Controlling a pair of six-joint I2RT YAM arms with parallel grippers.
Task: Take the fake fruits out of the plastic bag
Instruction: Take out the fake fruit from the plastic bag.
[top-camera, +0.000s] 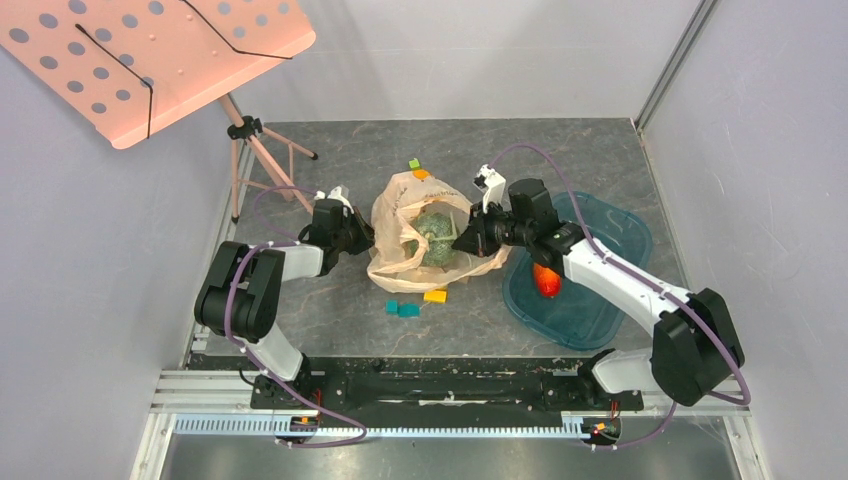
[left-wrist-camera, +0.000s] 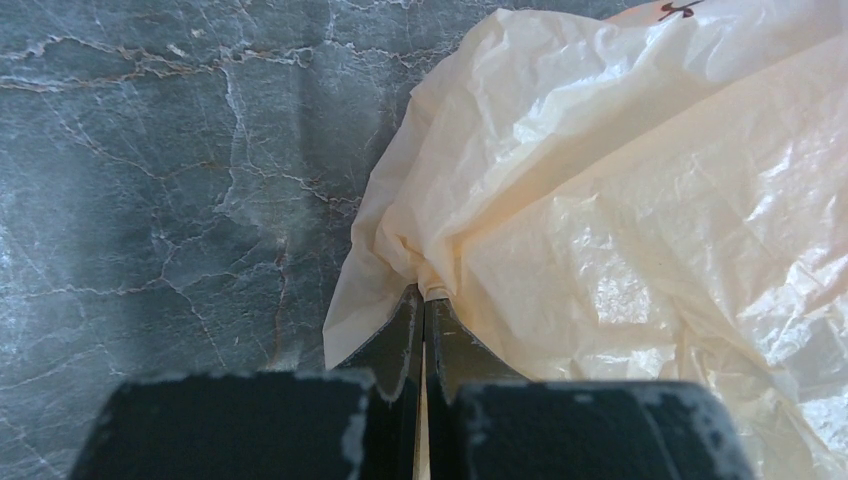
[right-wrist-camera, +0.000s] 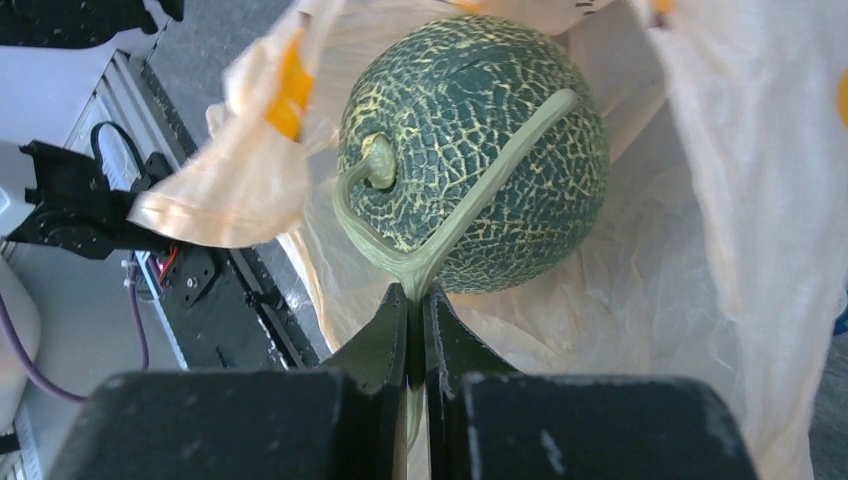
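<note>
Bright, even light, soft shadows, mild glare on the plastic bag.

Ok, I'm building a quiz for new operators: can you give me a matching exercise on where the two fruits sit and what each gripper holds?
Things:
1. melon
2. orange-red fruit
3. left gripper
4. right gripper

Places or states:
A. in the teal tray
B. shut on the edge of the plastic bag
C. inside the plastic bag
D. shut on the melon's stem

Pairs: 1-C, 2-A, 3-B, 4-D
</note>
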